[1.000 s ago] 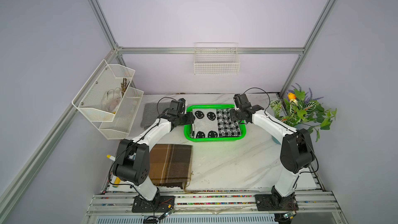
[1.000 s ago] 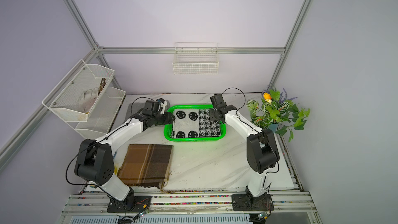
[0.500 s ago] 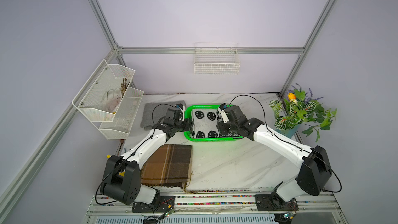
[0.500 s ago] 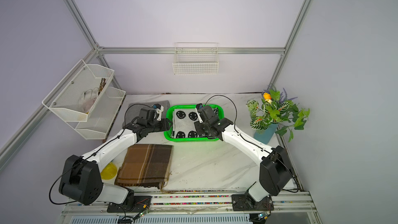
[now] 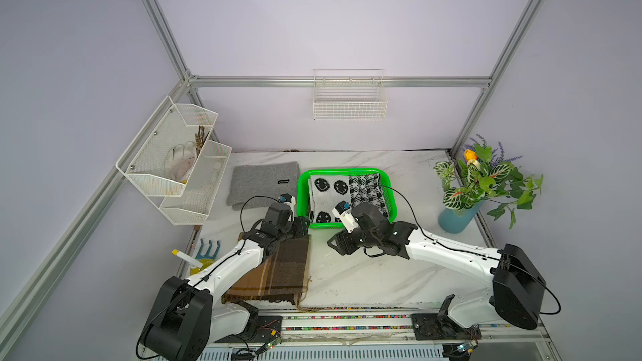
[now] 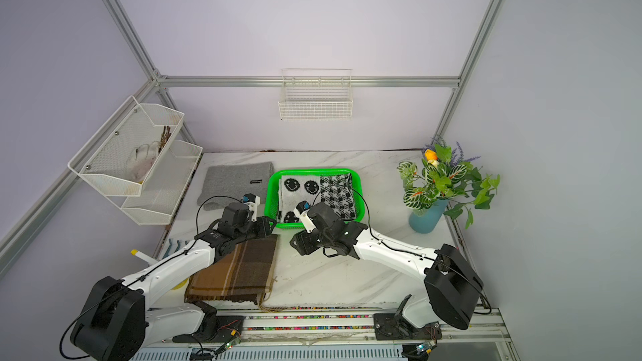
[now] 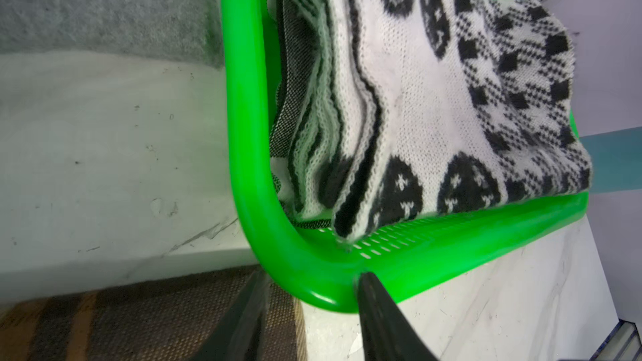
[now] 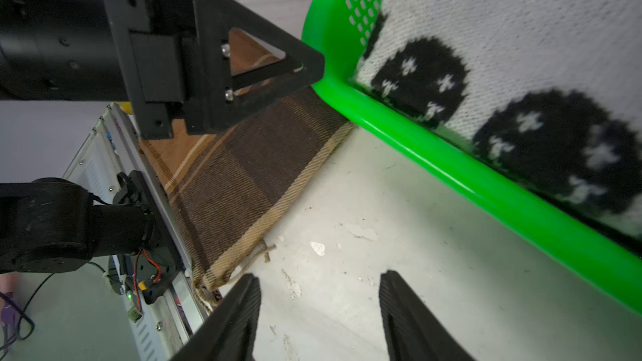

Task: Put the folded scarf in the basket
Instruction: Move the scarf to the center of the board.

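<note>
In both top views, the green basket [image 5: 342,170] [image 6: 312,171], far centre on the table [image 5: 364,272], contains the folded black-and-white scarf [image 5: 330,199].

Left wrist view: left fingers [image 7: 375,307] parted, empty, at the basket's near-left corner.

Right wrist view: right fingers [image 8: 243,307] parted, empty, above bare table.

Folded scarf [image 5: 333,196] — inside green basket [image 5: 340,170]

1. The left arm [image 5: 239,260] and the right arm [image 5: 448,255] have glossy white links between bulky black joint housings.
2. A thin black cable [image 5: 410,207] loops along each arm.
3. Each wrist carries a small white camera [image 5: 287,198] with a blue lens.
4. The left gripper [image 8: 314,64] is matte black; its finger is a hollow triangle fixed by silver screws [image 8: 226,50].
</note>
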You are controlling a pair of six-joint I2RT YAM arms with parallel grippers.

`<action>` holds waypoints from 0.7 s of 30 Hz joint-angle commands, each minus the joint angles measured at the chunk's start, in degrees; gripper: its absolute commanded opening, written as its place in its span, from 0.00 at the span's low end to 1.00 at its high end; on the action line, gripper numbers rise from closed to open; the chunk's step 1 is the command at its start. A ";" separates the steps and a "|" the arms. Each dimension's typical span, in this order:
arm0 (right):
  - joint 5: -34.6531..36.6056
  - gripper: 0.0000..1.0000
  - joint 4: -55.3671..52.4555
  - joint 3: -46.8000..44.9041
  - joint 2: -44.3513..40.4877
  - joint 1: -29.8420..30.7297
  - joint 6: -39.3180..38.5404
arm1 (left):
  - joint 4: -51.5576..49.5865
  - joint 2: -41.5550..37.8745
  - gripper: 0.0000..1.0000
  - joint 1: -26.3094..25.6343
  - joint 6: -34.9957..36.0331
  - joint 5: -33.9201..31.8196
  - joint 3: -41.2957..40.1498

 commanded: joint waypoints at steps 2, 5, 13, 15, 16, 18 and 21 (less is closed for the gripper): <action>-2.48 0.61 8.09 0.02 5.47 3.57 3.59 | -2.22 -3.55 0.39 -1.54 -1.07 -5.76 -4.25; -2.80 0.61 7.58 1.86 8.79 5.17 3.41 | -2.31 -4.35 0.37 -1.52 0.14 -6.59 -3.54; -4.16 0.61 9.45 4.52 17.95 7.08 5.45 | -3.30 -6.06 0.37 -1.46 0.53 -8.44 -0.83; -6.34 0.61 10.86 4.76 19.66 7.09 6.44 | -3.12 -5.56 0.37 -1.30 0.63 -9.20 -0.92; -6.68 0.62 11.58 4.76 20.24 7.11 6.92 | -2.49 -5.06 0.37 -1.15 0.77 -9.19 -1.01; -7.40 0.62 11.73 4.89 21.29 7.18 7.66 | -1.85 -3.76 0.38 -0.76 1.06 -8.66 -0.76; -8.86 0.62 14.19 5.48 23.31 7.33 8.71 | 0.20 -2.34 0.38 -0.62 1.01 -7.86 -1.61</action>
